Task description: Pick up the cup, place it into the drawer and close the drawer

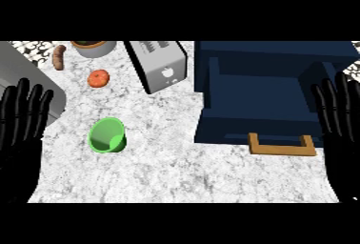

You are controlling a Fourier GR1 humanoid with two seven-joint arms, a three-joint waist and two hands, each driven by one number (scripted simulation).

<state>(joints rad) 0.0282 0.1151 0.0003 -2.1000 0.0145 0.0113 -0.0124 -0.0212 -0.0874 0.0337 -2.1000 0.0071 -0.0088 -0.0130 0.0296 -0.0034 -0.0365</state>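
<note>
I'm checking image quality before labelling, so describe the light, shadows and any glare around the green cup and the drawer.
Head view: even, soft light with no glare on the marbled counter; the green cup shows only faint shading inside its rim; the navy drawer has a darker interior with soft shade, its wooden handle evenly lit; nothing looks blurred.

We see a white speckled marble counter [183, 167]. A green cup [107, 136] sits on it just right of the left hand [25, 119]. Beyond the cup lie a tomato [98, 78], a sausage [59, 57], a grey pot [94, 48] and a toaster [160, 64]. A navy drawer unit [260, 95], its wooden handle [280, 145] toward us, stands beside the right hand [341, 114].
</note>
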